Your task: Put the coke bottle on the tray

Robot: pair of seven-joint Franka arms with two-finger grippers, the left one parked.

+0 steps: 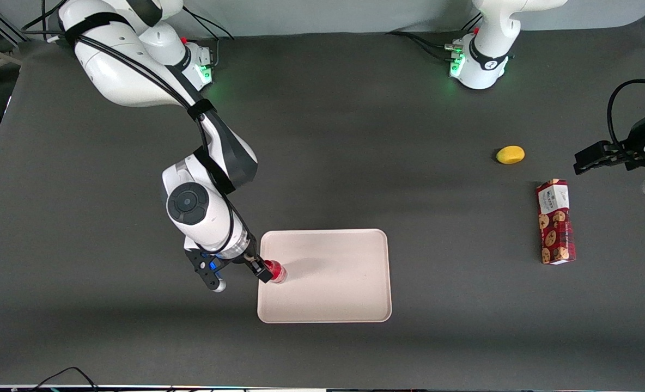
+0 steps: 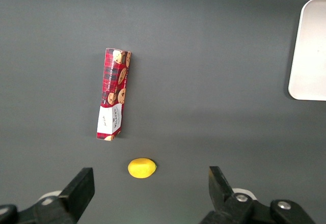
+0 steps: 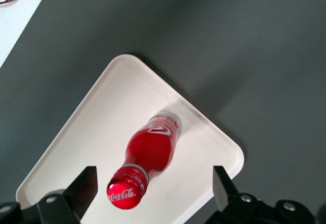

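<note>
The coke bottle (image 1: 276, 271) (image 3: 153, 150), slim and red with a red cap carrying white script, stands upright on the pale pinkish-cream tray (image 1: 333, 283) (image 3: 91, 132). It is close to the tray's edge toward the working arm's end. My right gripper (image 1: 267, 270) (image 3: 154, 186) hangs just above the bottle and is open. Its two dark fingers (image 3: 84, 186) stand wide apart on either side of the cap, touching nothing. One end of the tray (image 2: 310, 51) also shows in the left wrist view.
A red cookie box (image 1: 555, 222) (image 2: 113, 94) lies flat toward the parked arm's end of the table. A small yellow lemon-like fruit (image 1: 510, 154) (image 2: 141, 168) sits beside it, farther from the front camera. The dark table mat surrounds the tray.
</note>
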